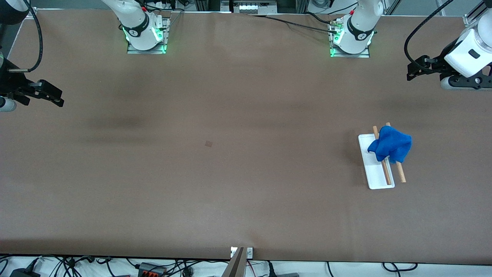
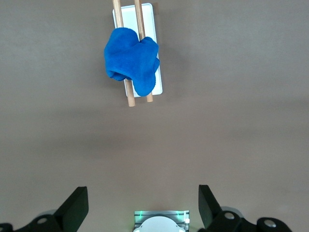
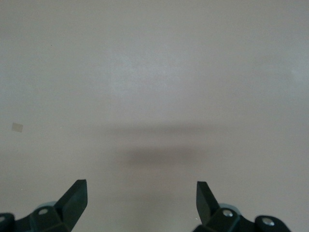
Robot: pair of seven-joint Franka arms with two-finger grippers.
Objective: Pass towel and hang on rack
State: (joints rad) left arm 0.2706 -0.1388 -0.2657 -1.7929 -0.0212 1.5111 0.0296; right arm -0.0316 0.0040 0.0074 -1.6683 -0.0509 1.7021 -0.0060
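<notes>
A blue towel [image 1: 390,143] lies bunched over the two wooden rods [image 1: 399,173] of the rack [image 1: 374,175], toward the left arm's end of the table. In the left wrist view the towel [image 2: 130,60] covers the middle of the rods [image 2: 130,94], with the rack's white base [image 2: 147,14] under them. My left gripper [image 1: 411,71] hangs open in the air above the table, at the left arm's end and away from the rack. Its own view shows the left gripper [image 2: 143,200] with nothing between its fingers. My right gripper [image 1: 57,97] waits open at the right arm's end, and the right gripper [image 3: 141,193] looks down on bare table.
The two arm bases [image 1: 145,34] [image 1: 351,38] stand along the table's edge farthest from the front camera. A small dark square mark [image 1: 208,144] lies mid-table. Cables [image 1: 153,267] run below the near edge.
</notes>
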